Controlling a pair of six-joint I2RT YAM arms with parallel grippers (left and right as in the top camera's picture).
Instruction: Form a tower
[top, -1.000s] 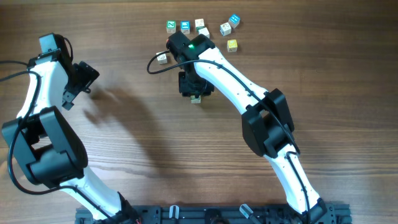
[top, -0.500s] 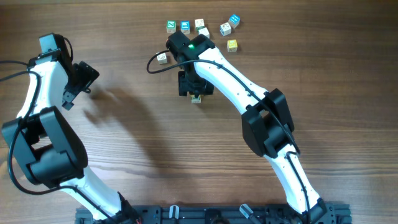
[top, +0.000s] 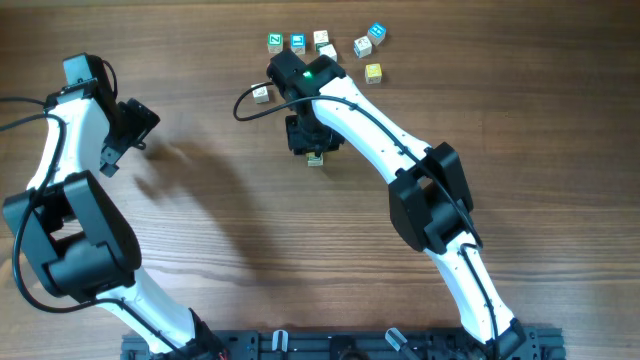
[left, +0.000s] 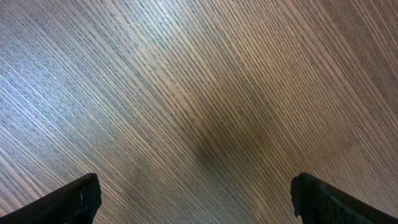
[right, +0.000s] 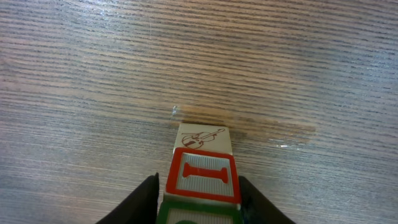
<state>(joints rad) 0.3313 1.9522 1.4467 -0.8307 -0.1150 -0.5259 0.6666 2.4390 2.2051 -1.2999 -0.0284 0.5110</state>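
Your right gripper (right: 198, 186) is partly closed. Its two black fingers sit against the sides of the upper cubes of the tower (right: 202, 174), a slim stack of small wooden alphabet cubes standing on the brown wood-grain table (top: 200, 250) just above its centre. It appears to hold the stack rather than a loose piece.

The right wrist view shows three stacked cubes:
- a pale one with a violin drawing, lowest
- a red-framed one above it
- a green-framed one nearest the camera

Whether more sit above them you cannot tell.

I judge the tower to be begun but far from finished. Eight loose cubes (top: 373, 72) lie unstacked:
- seven between eleven and one o'clock from the tower: one teal-faced, two blue-faced, three pale and one yellow
- one pale cube alone at about ten o'clock

One of the pale ones is half hidden under the arm.

At nine o'clock, well apart from everything, your left gripper (top: 125, 138) hangs over bare wood with its jaws spread fully and nothing between them.
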